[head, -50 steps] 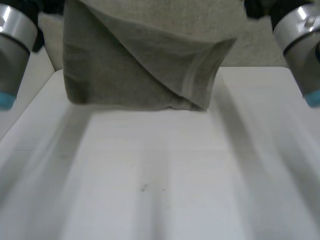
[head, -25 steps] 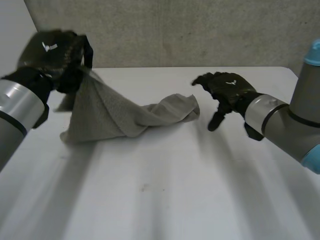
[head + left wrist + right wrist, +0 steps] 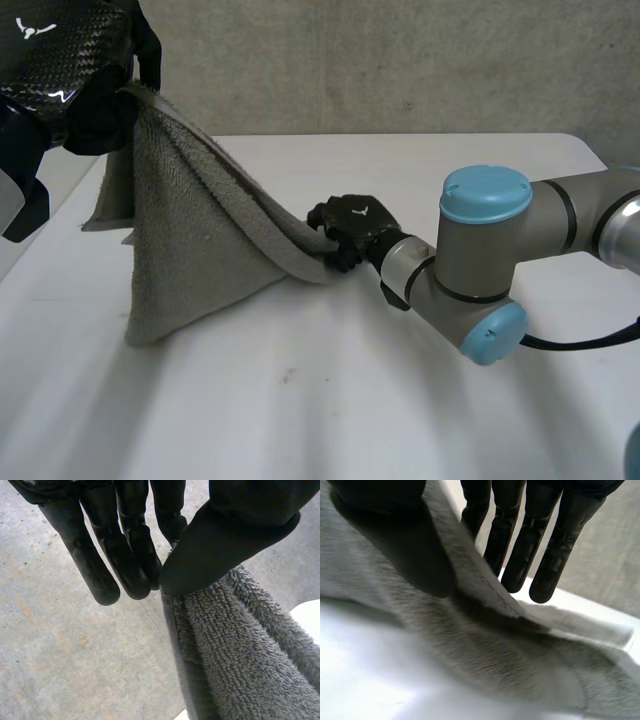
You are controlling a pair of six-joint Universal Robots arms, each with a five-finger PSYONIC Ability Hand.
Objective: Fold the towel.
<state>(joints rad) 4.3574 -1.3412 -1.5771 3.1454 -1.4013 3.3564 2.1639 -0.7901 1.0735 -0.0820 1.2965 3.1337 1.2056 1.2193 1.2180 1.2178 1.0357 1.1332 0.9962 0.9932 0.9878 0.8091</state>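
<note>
Two-handed hold on a towel. We show the white table (image 3: 420, 400), on which the grey towel (image 3: 190, 250) stands like a tent. One corner is raised high at the left, one end is drawn down toward the middle, and the lower edge rests on the table. We judge the towel soft, light and limp, with a terry pile that resists slipping. It sags wherever it is unsupported, so it is best taken at corners or along a hem. The right arm (image 3: 480, 250) reaches across low. The left hand (image 3: 60, 70) holds the raised corner, pinching the cloth between its thumb and nearly straight fingers (image 3: 125, 560). The right hand (image 3: 350, 228) grips the low end just above the table, its thumb on one face and its fingers (image 3: 517, 550) on the other, pinching the edge.
</note>
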